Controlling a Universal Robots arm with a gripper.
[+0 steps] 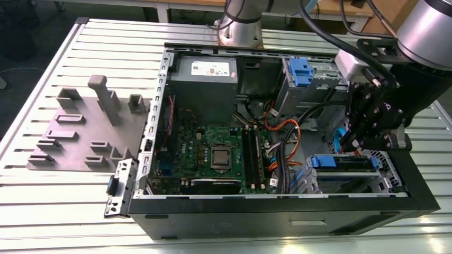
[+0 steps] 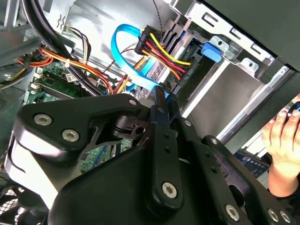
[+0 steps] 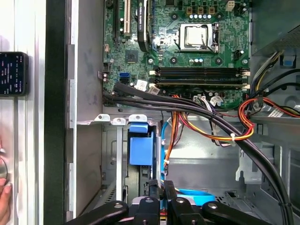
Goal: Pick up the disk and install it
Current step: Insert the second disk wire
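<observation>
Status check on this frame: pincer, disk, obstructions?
Pincer shut, low inside the case. Disk sits in the bay, beside the tips. Blue cable and wire bundle crowd close.

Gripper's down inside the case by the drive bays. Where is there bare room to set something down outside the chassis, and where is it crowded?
Free: the slatted table in front of the grey slotted holder, up to the open computer case. Also the table strip behind that holder. Crowded: around the gripper, where cables and the blue-handled drive close in.
</observation>
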